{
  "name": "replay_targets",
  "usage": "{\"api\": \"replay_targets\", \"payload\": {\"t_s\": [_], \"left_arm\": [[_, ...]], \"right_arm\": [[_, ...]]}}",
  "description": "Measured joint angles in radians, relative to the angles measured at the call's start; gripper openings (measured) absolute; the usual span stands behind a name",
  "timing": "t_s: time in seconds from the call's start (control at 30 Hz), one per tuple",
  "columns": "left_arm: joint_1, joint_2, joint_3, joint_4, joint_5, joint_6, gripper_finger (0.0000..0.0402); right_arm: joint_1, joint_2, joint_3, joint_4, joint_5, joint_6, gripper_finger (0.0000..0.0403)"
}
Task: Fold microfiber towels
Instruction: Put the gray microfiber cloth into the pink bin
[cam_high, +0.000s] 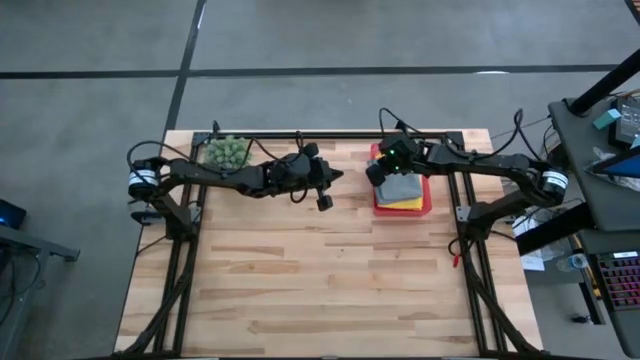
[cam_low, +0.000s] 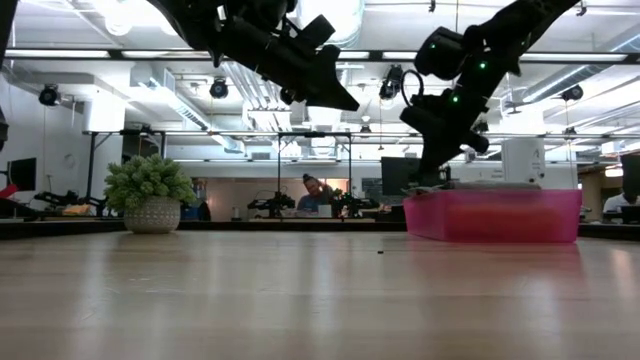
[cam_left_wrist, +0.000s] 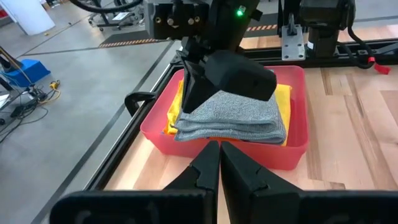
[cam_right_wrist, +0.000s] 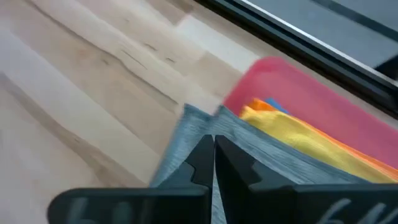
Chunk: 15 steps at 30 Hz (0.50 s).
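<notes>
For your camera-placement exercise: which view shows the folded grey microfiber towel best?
The left wrist view: the folded grey microfiber towel tops the stack in the pink tray. The high view shows it small, the right wrist view only an edge, and the low view hides it.

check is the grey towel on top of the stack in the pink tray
Yes, in the left wrist view the grey towel lies topmost in the pink tray.

Left arm: reaches from 9 o'clock toward centre along the far half of the tabletop, held above it. Left gripper (cam_high: 333, 177): fingers pressed together, tips pointing to 3 o'clock.

Right arm: reaches in from 3 o'clock, wrist bent downward at the far right. Right gripper (cam_high: 384, 178): lowered, fingers (cam_right_wrist: 205, 163) closed, tips together.
</notes>
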<state>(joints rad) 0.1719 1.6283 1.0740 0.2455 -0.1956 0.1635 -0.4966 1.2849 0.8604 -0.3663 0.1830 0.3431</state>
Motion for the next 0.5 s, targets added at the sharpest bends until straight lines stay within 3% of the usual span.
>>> {"api": "replay_targets", "payload": {"t_s": [0.5], "left_arm": [[0.000, 0.002, 0.000, 0.000, 0.000, 0.001, 0.0000]], "right_arm": [[0.008, 0.156, -0.002, 0.043, 0.005, 0.005, 0.0009]]}}
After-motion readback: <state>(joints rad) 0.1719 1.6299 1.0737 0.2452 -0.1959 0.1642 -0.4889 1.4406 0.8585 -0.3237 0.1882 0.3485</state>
